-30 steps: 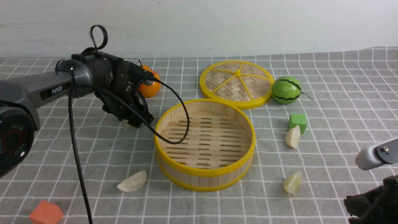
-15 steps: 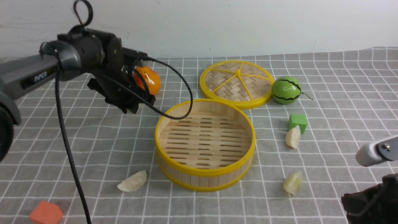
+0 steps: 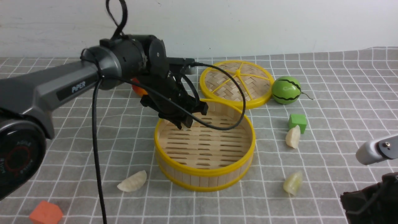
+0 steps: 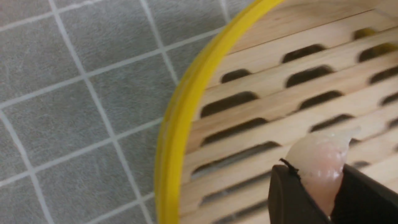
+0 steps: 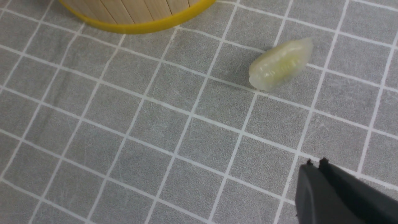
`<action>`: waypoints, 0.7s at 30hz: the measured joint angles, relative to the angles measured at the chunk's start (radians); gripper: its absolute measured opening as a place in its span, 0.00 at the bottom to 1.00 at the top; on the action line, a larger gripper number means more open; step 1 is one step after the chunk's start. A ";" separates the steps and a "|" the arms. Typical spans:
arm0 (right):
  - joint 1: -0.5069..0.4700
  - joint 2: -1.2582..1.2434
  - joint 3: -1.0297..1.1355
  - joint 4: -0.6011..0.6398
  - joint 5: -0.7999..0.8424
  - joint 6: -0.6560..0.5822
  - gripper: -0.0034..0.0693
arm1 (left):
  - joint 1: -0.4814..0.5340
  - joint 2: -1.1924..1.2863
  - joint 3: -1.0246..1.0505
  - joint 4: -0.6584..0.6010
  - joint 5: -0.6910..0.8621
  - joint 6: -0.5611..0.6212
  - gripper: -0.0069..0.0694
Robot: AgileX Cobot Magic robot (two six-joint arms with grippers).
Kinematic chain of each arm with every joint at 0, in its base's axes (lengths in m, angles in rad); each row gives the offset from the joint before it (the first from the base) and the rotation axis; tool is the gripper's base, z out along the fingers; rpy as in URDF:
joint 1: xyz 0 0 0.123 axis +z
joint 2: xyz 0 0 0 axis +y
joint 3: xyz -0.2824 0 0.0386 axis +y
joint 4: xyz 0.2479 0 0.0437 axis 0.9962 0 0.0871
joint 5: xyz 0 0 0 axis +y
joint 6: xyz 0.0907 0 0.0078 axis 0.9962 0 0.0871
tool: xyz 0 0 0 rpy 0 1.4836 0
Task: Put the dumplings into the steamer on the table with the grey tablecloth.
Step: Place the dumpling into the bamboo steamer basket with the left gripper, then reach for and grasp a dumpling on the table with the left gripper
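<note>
The steamer (image 3: 205, 174) stands mid-table on the grey tablecloth (image 3: 342, 102); its slatted floor holds nothing. My left gripper (image 3: 186, 124) hangs over the steamer's far-left inside edge, shut on a pale dumpling (image 4: 320, 161), above the slats (image 4: 279, 102). Three more dumplings lie on the cloth: one front-left of the steamer (image 3: 132, 181), one by the green cube (image 3: 293, 137), one yellowish at front right (image 3: 293, 183), also in the right wrist view (image 5: 279, 64). My right gripper (image 5: 315, 163) is shut and empty, low at the front right, a short way from that dumpling.
The flat woven lid (image 3: 236, 83) lies behind the steamer. A toy watermelon (image 3: 286, 90) and green cube (image 3: 297, 122) are at the right, an orange fruit (image 3: 139, 90) behind my left arm, an orange block (image 3: 46, 213) at front left. The left arm's cable (image 3: 217, 124) hangs over the steamer.
My left gripper has lifted from the cloth left of the steamer with a dumpling and swung right, over the steamer's far-left edge. The right arm has hardly moved.
</note>
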State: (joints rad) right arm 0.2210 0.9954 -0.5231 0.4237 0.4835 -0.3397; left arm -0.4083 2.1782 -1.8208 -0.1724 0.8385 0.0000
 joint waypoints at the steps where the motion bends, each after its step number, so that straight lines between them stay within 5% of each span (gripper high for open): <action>1: 0.000 0.000 0.000 0.008 0.000 0.000 0.08 | 0.003 0.016 0.002 0.008 -0.003 0.000 0.32; 10: 0.000 0.001 0.000 0.014 -0.002 0.000 0.08 | 0.003 -0.058 -0.057 0.080 0.144 -0.077 0.66; 15: 0.000 0.018 0.000 0.017 -0.003 0.000 0.08 | 0.014 -0.268 -0.020 0.196 0.352 -0.134 0.66; 21: 0.000 0.026 0.000 0.048 -0.003 0.000 0.08 | 0.024 -0.264 0.250 0.205 0.347 -0.039 0.65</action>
State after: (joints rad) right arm 0.2210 1.0214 -0.5231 0.4717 0.4803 -0.3397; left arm -0.3839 1.9139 -1.5706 0.0331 1.1853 -0.0393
